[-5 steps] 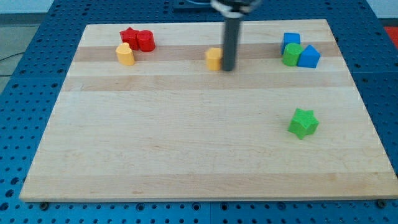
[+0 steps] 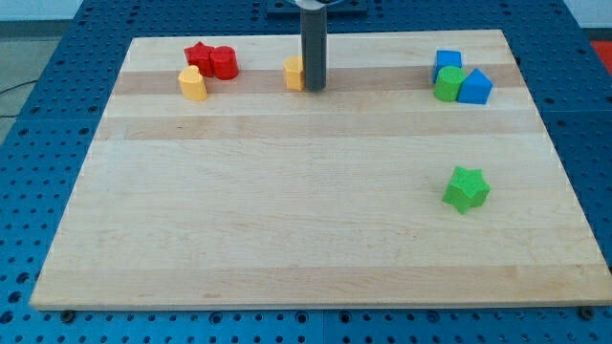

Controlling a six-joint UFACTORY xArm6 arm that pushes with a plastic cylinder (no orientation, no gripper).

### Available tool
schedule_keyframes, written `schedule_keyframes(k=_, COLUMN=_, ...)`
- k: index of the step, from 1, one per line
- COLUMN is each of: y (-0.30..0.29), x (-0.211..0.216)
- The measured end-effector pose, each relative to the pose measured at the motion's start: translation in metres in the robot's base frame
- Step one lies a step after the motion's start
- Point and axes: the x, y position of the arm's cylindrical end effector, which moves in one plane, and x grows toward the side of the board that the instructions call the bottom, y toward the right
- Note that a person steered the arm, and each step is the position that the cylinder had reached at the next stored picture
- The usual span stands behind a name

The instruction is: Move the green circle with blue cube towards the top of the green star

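Observation:
The green circle sits near the view's top right, touching a blue cube above it and another blue block on its right. The green star lies alone lower on the right side. My tip is near the top middle, far to the left of these blocks. It touches the right side of a yellow block.
A red star and a red block sit together at the top left, with a second yellow block just below them. The wooden board lies on a blue perforated table.
My tip has moved left and slightly up, pushing the yellow block with it towards the view's left. The other blocks have not moved.

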Motion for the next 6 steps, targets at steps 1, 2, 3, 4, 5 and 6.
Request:
schedule_keyframes(k=1, y=-0.069, x=-0.012)
schedule_keyframes(k=2, y=0.014, x=-0.027)
schedule_keyframes(k=3, y=0.089, x=-0.070)
schedule_keyframes(k=4, y=0.194, x=-0.072)
schedule_keyframes(k=5, y=0.207, x=-0.042)
schedule_keyframes(k=6, y=0.171, x=-0.006)
